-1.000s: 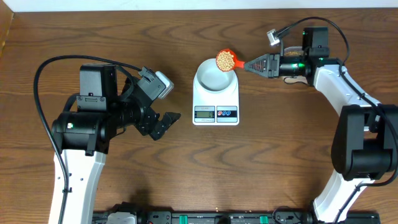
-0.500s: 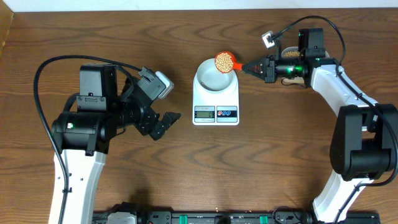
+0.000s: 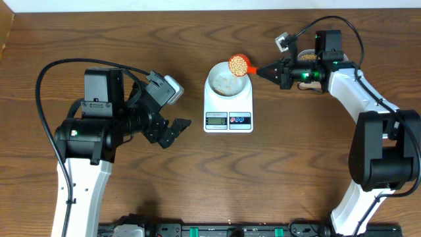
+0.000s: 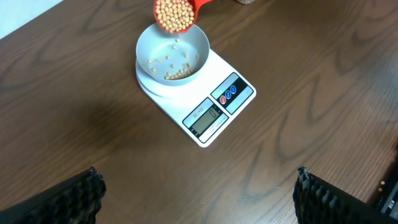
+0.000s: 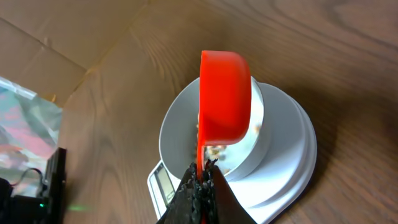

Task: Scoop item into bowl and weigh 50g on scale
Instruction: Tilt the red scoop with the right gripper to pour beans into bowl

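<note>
1. one brown table (image 3: 197, 178) fills the frame.
2. left gripper (image 3: 176, 131), centre left, gapes wide, empty.
3. scale (image 3: 228, 108), upper centre, carries the bowl (image 4: 148, 45).
4. right gripper (image 3: 270, 68), upper right, clamps a red scoop (image 5: 225, 93) tilted over the bowl.
5. beans (image 4: 174, 14) fill the scoop; some lie in the bowl.

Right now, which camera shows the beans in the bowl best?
The left wrist view: it looks down into the bowl, so the beans show singly. Overhead they are tiny specks. In the right wrist view the red scoop hides most.
</note>
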`<state>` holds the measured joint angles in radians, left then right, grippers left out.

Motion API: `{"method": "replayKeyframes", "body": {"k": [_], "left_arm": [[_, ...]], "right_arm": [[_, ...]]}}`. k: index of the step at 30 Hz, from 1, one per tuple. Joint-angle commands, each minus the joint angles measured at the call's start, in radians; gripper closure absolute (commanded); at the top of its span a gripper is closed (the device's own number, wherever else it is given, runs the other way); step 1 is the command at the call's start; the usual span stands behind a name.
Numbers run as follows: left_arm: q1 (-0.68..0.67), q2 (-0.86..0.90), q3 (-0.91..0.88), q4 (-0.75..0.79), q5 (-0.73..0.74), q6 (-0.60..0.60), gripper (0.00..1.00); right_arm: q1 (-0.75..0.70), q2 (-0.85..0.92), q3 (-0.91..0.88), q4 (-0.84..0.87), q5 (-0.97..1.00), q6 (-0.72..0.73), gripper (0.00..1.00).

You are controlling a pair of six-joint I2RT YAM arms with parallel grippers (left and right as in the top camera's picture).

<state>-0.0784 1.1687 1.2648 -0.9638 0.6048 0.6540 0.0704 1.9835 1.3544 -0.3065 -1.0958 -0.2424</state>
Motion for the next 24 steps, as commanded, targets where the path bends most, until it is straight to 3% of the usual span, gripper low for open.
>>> {"method": "replayKeyframes", "body": {"k": [1,24], "left_arm": [[0.006,-0.005,0.029,0.0,0.024,-0.005,0.01],[0.006,-0.005,0.029,0.0,0.024,-0.005,0.01]], "right_arm": [[0.023,0.005,0.005,0.0,-0.008,-0.086,0.99],[0.042,-0.035,0.006,0.008,0.019,-0.118,0.99]]}}
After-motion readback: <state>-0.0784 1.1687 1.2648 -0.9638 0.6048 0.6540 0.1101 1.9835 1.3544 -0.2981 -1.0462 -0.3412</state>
